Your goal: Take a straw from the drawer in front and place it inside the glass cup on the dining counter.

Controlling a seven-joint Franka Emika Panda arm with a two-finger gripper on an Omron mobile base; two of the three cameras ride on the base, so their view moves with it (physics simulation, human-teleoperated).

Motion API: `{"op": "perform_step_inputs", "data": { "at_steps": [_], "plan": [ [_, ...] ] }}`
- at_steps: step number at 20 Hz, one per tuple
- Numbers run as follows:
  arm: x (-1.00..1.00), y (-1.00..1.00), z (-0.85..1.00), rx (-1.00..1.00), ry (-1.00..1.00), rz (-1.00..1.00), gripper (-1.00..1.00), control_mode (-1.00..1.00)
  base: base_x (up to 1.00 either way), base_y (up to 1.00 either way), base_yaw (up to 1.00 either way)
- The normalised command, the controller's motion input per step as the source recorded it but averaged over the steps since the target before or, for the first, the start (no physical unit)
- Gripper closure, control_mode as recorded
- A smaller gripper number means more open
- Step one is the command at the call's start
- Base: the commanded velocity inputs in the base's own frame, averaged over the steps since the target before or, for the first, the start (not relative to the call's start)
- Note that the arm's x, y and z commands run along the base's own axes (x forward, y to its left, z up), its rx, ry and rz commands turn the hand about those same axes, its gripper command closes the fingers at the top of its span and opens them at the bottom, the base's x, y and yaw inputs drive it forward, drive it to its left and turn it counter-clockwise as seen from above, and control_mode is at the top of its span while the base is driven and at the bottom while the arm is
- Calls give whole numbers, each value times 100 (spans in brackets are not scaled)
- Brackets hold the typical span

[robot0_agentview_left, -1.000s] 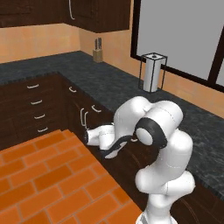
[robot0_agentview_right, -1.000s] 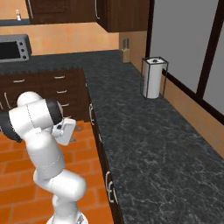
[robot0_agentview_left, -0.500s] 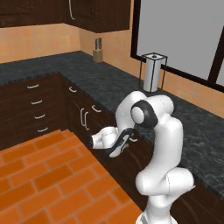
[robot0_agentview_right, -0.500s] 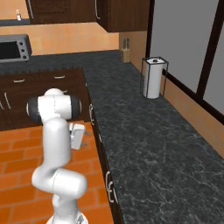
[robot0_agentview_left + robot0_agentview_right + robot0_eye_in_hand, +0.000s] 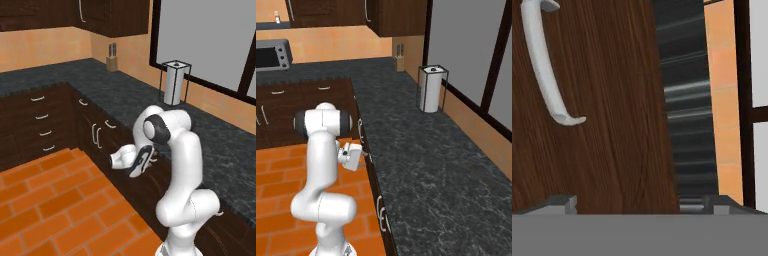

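close up, end effector [image 5: 637,202] (jaws wide) facing drawer [image 5: 602,125], handle [image 5: 544,65] offset.

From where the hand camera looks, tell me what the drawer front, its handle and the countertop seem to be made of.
Drawer front: dark brown wood or wood veneer, judging by the lengthwise grain streaks; matte finish.
Handle: looks like brushed metal, pale silver and smoothly curved, though painted plastic can't be ruled out.
Countertop: black veined stone, marble-like, with lighter grey streaks and a dull sheen.
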Motion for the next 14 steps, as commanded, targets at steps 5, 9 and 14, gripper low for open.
{"op": "perform_step_inputs", "data": {
  "at_steps": [5, 9, 14],
  "plan": [
    [40, -20, -28, 0, -6, 0, -100, -100, 0, 0, 0],
    [44, -4, -37, 0, -2, 0, -100, -100, 0, 0, 0],
    [44, -16, -28, 0, -1, 0, -100, -100, 0, 0, 0]
  ]
}}
